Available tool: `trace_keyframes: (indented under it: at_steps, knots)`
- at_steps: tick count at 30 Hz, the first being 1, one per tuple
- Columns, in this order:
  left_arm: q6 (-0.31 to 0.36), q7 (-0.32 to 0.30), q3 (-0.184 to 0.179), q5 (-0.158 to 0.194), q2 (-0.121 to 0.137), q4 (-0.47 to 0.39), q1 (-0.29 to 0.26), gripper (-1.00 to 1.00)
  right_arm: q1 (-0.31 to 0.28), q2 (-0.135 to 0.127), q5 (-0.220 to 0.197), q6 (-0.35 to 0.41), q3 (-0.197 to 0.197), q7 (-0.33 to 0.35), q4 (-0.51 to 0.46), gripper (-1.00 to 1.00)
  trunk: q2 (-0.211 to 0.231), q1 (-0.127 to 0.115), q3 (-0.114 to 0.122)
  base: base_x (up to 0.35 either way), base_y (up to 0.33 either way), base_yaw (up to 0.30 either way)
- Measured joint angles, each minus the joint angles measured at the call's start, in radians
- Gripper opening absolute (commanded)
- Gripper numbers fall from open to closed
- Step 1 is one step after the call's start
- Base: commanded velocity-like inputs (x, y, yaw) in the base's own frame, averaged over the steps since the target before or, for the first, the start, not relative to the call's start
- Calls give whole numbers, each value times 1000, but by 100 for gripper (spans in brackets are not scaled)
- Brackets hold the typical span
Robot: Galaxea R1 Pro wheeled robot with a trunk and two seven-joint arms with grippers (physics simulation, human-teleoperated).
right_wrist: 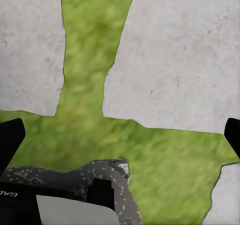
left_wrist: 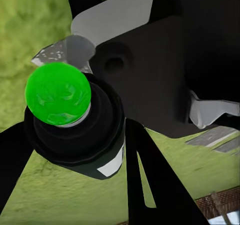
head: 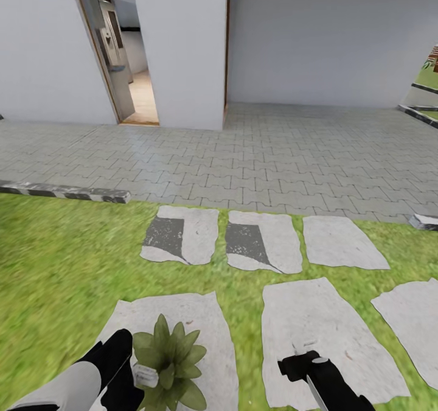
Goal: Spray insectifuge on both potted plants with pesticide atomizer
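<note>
Spraying looks underway: the left hand [head: 125, 371] grips the pesticide atomizer [left_wrist: 75, 122] just left of a potted plant [head: 170, 362] on the near stepping stone [head: 207, 326]. Right hand [right_wrist: 120, 135] spread, idle. Next: sweep across the leaves.

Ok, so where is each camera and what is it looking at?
Head view: on the robot's head, looking forward and down over the lawn, stepping stones, patio and a potted plant; the left gripper and right gripper show at the bottom.
Left wrist view: on the left arm, looking along its dark fingers at the pesticide atomizer between them.
Right wrist view: on the right arm, looking down at stones and grass; its wide-apart fingertips show.
Shared: the head and right wrist views both see stepping stones and grass.
</note>
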Motion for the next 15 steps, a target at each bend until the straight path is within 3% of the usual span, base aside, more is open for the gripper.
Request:
trace_keyframes:
  at_steps: [7, 15]
  knots:
    - [0, -1, 2, 0, -7, -5, -7, -100, 0, 0, 0, 0, 0, 0, 4, 100, 0, 0, 0, 0, 0, 0]
    - [0, -1, 0, -1, -6, -11, -14, -100, 0, 0, 0, 0, 0, 0, 4, 100, -42, 23, -19, 0, 0, -9]
